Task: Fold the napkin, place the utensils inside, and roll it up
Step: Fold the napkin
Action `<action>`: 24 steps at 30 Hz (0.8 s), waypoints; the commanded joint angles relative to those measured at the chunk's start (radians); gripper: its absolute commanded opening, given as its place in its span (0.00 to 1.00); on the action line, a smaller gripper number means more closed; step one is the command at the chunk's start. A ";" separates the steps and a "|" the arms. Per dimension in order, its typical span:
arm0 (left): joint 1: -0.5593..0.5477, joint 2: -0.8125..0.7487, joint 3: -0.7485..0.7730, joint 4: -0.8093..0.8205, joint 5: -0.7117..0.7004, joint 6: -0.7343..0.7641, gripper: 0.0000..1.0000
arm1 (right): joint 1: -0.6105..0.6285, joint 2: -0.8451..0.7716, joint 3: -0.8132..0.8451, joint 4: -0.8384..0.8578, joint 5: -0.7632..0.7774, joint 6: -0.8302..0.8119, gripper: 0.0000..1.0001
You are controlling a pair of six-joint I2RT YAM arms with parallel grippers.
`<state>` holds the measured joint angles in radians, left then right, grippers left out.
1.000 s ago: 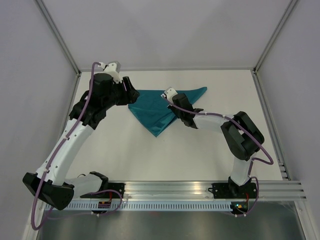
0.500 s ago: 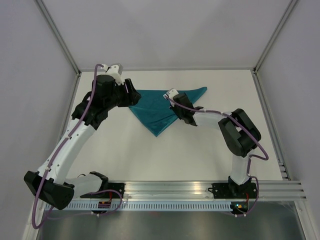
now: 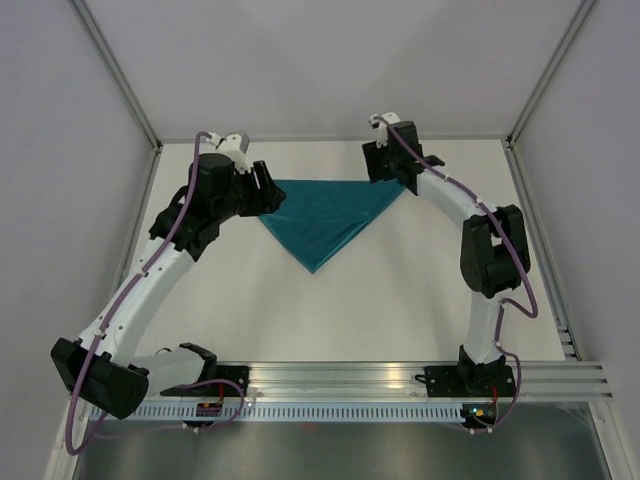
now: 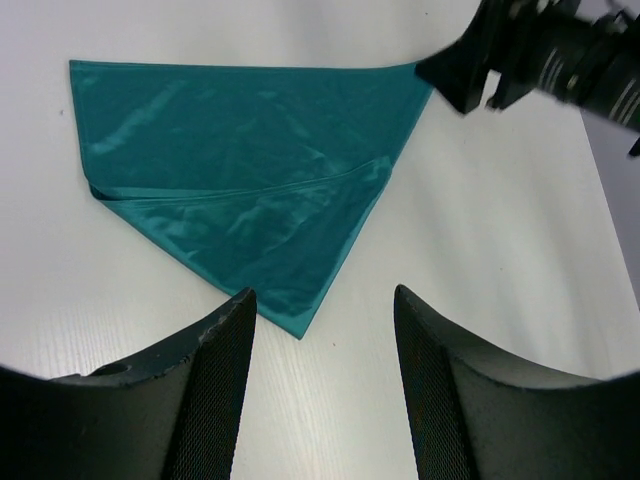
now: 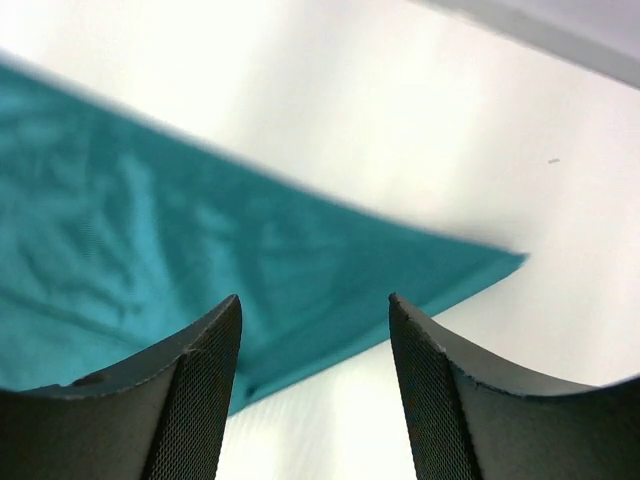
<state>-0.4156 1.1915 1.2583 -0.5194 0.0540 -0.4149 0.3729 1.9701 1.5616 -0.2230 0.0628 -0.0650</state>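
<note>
The napkin lies flat on the white table, folded into a teal triangle with its point toward the arms. My left gripper hovers at its left corner, open; in the left wrist view the napkin spreads ahead of the empty left gripper. The right gripper stands over the far right corner, also open. The right wrist view shows that corner of the napkin just beyond the right gripper, with nothing between the fingers. No utensils are in view.
Pale walls enclose the table on three sides, with metal posts at the back corners. An aluminium rail carrying both arm bases runs along the near edge. The right gripper shows at the top right of the left wrist view.
The right gripper has opened and moved from the middle of the napkin up to its far right corner. The napkin now lies as a neat triangle. The left gripper barely shifted.
</note>
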 commanded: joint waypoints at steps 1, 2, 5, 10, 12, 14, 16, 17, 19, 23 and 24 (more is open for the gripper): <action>0.001 0.003 -0.037 0.067 0.035 -0.048 0.63 | -0.162 0.094 0.135 -0.168 -0.162 0.204 0.66; 0.001 0.005 -0.043 0.074 0.040 -0.051 0.63 | -0.196 0.116 0.184 -0.196 -0.240 0.232 0.66; 0.001 0.013 -0.059 0.093 0.050 -0.058 0.63 | -0.304 0.199 0.268 -0.242 -0.366 0.321 0.65; 0.000 0.023 -0.071 0.113 0.060 -0.061 0.63 | -0.407 0.282 0.308 -0.231 -0.472 0.399 0.65; 0.000 0.025 -0.074 0.116 0.060 -0.059 0.63 | -0.422 0.299 0.304 -0.214 -0.503 0.430 0.65; 0.000 0.028 -0.077 0.116 0.061 -0.059 0.63 | -0.431 0.314 0.292 -0.193 -0.527 0.474 0.66; 0.000 0.026 -0.082 0.119 0.061 -0.059 0.63 | -0.442 0.325 0.287 -0.187 -0.563 0.505 0.66; 0.000 0.028 -0.085 0.121 0.061 -0.059 0.63 | -0.443 0.329 0.276 -0.174 -0.570 0.516 0.66; 0.000 0.028 -0.089 0.127 0.061 -0.059 0.63 | -0.443 0.332 0.250 -0.144 -0.586 0.551 0.66; 0.000 0.023 -0.094 0.127 0.061 -0.059 0.63 | -0.445 0.348 0.227 -0.108 -0.592 0.605 0.66; 0.000 0.022 -0.094 0.127 0.058 -0.059 0.63 | -0.443 0.352 0.229 -0.105 -0.592 0.622 0.66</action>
<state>-0.4156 1.2179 1.1709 -0.4328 0.0895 -0.4381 -0.0689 2.2986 1.8015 -0.3435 -0.4969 0.4358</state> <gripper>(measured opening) 0.625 0.656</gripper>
